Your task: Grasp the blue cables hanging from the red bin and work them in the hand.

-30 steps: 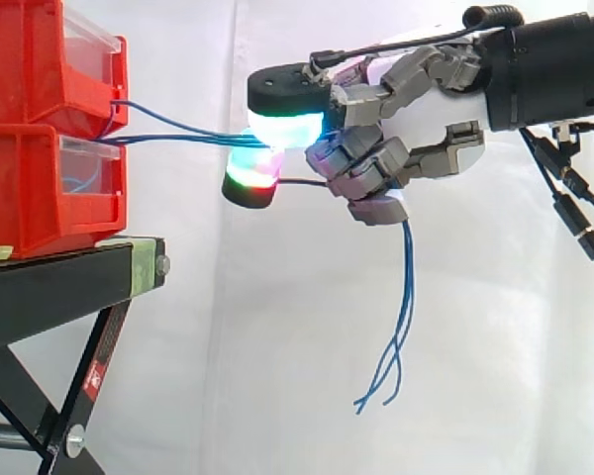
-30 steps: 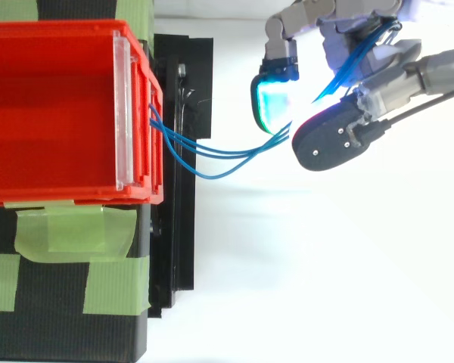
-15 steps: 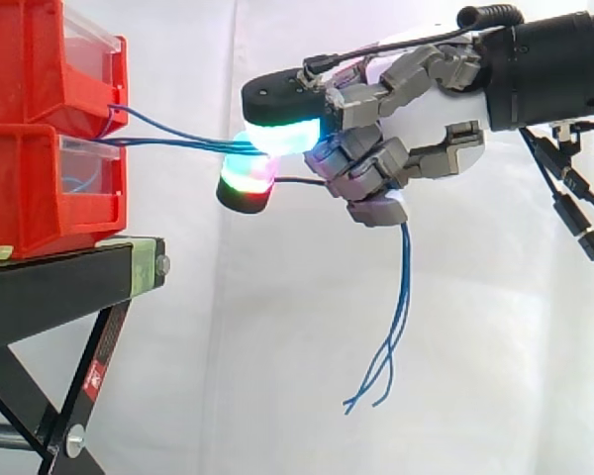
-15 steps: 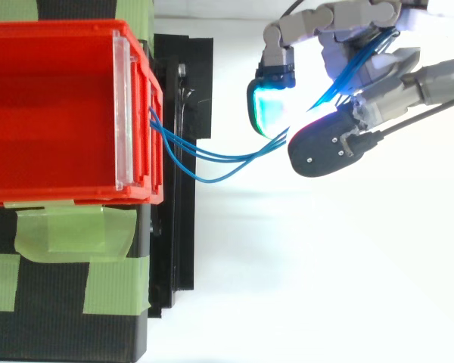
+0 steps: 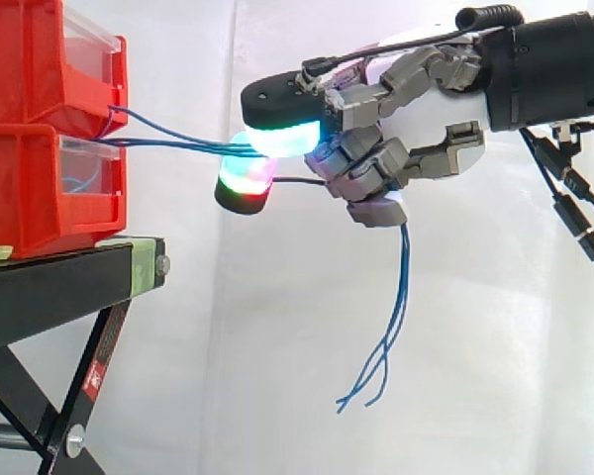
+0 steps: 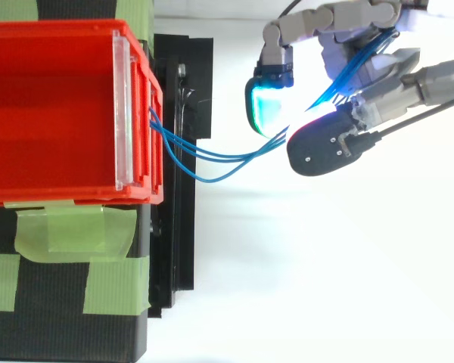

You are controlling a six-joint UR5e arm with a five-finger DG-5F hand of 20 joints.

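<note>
Hand [image 5: 376,158] reaching in from the right, level with the bins, fingers curled round the blue cables [image 5: 213,146]. A green-glowing pad [image 5: 285,137] sits on top of the strands, a red-and-green pad [image 5: 246,180] just beneath. Loose ends dangle free below the hand. Strands run nearly level to the front of the stacked red bins [image 5: 35,188], near the seam; which bin they start in, can't tell. Bins sit on black stand [image 5: 59,282], green tape [image 6: 68,234] along it. White curtain [image 5: 277,376] behind.
</note>
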